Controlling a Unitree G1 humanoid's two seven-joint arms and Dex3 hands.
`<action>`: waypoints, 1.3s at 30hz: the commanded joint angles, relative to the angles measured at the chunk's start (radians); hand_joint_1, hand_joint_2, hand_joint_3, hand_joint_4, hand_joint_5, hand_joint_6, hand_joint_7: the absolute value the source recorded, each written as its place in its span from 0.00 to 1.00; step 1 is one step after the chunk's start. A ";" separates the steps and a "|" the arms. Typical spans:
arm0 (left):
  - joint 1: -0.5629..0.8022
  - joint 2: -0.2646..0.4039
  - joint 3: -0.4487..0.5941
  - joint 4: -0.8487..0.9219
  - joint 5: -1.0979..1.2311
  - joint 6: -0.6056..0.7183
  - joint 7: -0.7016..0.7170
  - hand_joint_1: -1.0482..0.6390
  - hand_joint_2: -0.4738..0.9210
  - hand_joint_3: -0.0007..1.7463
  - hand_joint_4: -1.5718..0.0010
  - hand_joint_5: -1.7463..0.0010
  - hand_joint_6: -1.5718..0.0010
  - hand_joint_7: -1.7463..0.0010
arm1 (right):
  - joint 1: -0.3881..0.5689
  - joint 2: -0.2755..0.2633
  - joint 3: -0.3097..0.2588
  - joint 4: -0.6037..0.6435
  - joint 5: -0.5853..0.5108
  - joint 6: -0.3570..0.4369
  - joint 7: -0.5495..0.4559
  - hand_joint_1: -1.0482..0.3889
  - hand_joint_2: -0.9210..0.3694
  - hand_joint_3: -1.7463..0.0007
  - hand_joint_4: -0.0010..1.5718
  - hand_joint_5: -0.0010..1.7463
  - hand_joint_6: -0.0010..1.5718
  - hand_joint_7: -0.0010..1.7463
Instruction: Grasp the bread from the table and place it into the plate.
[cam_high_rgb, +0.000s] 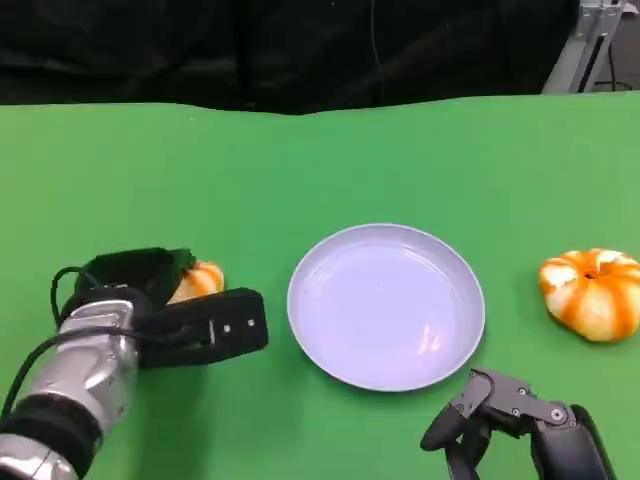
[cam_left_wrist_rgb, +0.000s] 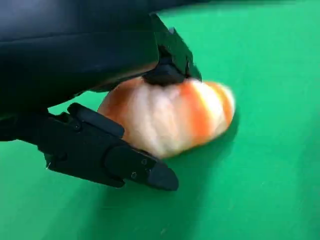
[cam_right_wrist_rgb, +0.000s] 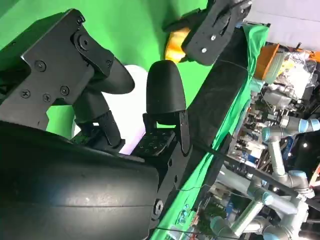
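Two pumpkin-shaped breads lie on the green table (cam_high_rgb: 420, 150), one on each side of the pale plate (cam_high_rgb: 386, 305). The left bread (cam_high_rgb: 199, 281) sits a clear gap away from the plate's left edge, partly hidden in the head view by the left hand (cam_high_rgb: 170, 315), whose black fingers (cam_high_rgb: 225, 328) reach toward the plate along the bread's near side. The left wrist view brings out what the head view hides: the orange-and-cream bread (cam_left_wrist_rgb: 170, 117) rests on the table with one finger (cam_left_wrist_rgb: 107, 155) along its flank and another part of the hand (cam_left_wrist_rgb: 172, 57) pressing on its top, so the hand is closing around it, though I cannot tell whether the grip is firm. The right bread (cam_high_rgb: 592, 292) lies well apart from the plate, untouched. The right hand (cam_high_rgb: 515, 420) hovers near the plate's lower right rim, holding nothing, its fingers curled downward. The right wrist view shows those fingers (cam_right_wrist_rgb: 165, 95) spread apart over the plate (cam_right_wrist_rgb: 132, 107), and beyond the table a cluttered room with other robot arms (cam_right_wrist_rgb: 280, 145).
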 joint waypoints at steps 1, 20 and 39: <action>0.037 0.006 0.000 0.047 -0.027 -0.102 0.091 0.55 1.00 0.03 0.45 0.09 0.24 0.69 | 0.004 -0.007 -0.007 -0.017 0.004 0.006 -0.002 0.72 0.49 0.22 0.54 0.95 0.54 0.73; 0.091 0.082 -0.022 -0.063 0.046 -0.218 0.380 0.55 0.72 0.51 0.47 0.00 0.57 0.02 | -0.004 -0.009 -0.014 -0.010 0.007 0.011 -0.001 0.73 0.49 0.22 0.54 0.95 0.54 0.72; 0.112 0.085 0.002 -0.345 0.079 -0.310 0.475 0.52 0.58 0.74 0.42 0.00 0.54 0.00 | -0.004 -0.006 -0.008 -0.008 0.013 0.009 -0.001 0.74 0.49 0.22 0.54 0.96 0.54 0.73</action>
